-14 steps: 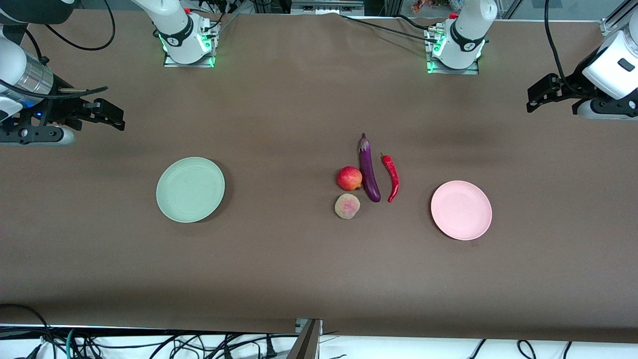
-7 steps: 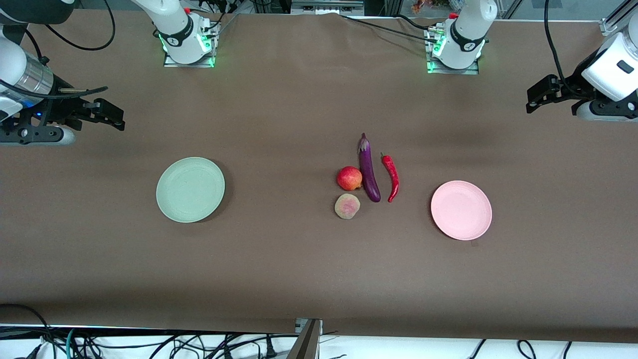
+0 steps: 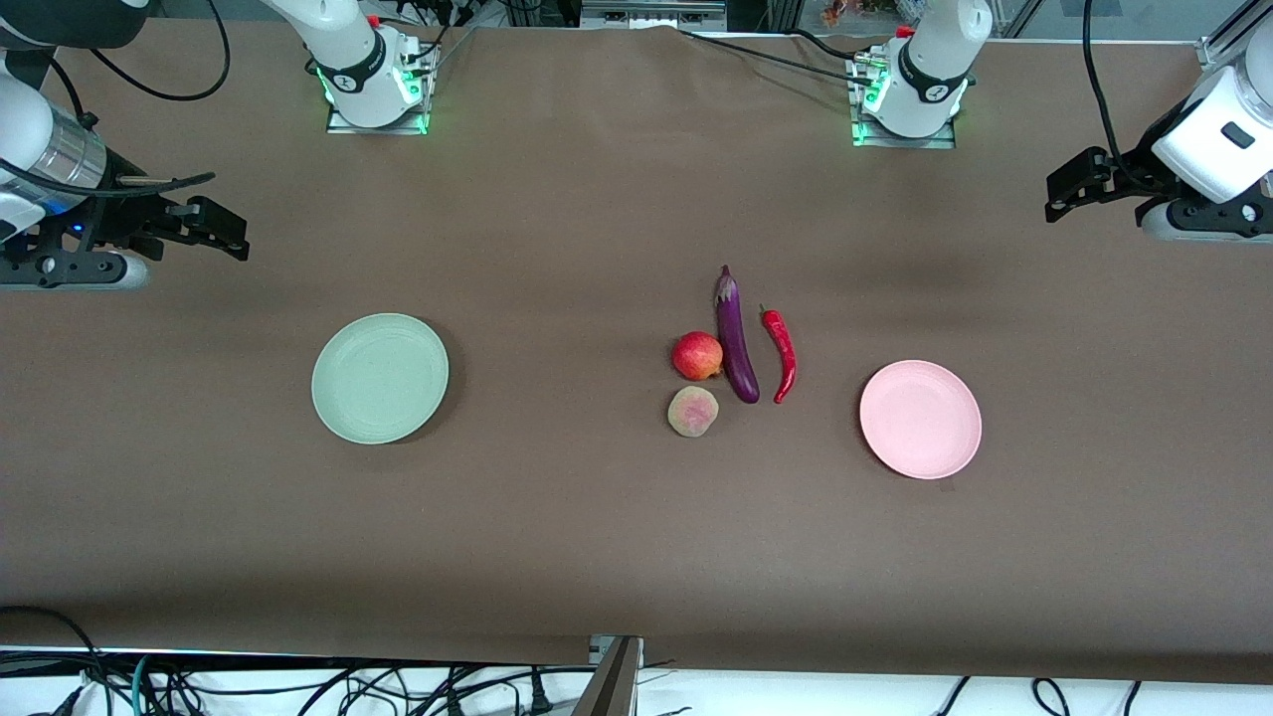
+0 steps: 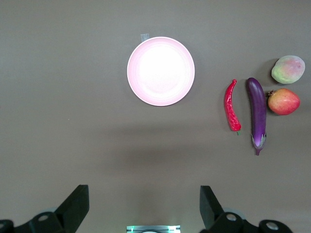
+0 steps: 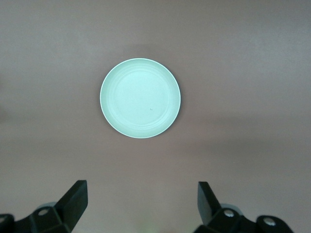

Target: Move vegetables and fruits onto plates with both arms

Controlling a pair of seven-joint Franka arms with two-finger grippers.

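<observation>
We see the left tool [image 3: 1069,189] held up over the bare tabletop [image 3: 557,517] at the left arm's end, its forearm lying nearly level and pointing in toward the middle. In the left wrist view its two fingers [image 4: 77,206] stand spread wide with nothing between them. The right tool [image 3: 214,231] hangs the same way over the right arm's end, its wrist also nearly level, and the right wrist view shows its fingers [image 5: 75,199] spread wide and empty.

The food lies in a tight group near the middle, toward the left arm's end. The eggplant [image 3: 736,338] lies lengthwise, its stem cap pointing to the robots' bases. The chili [image 3: 781,353] lies just beside it on the pink plate's side, apart from it. The pomegranate [image 3: 697,355] touches the eggplant on the green plate's side, and the peach [image 3: 692,411] sits just beside the pomegranate, nearer to the front camera.

The pink plate [image 3: 920,419] lies near the chili toward the left arm's end. The green plate [image 3: 380,378] lies well apart from the food, toward the right arm's end. Both plates hold nothing.
</observation>
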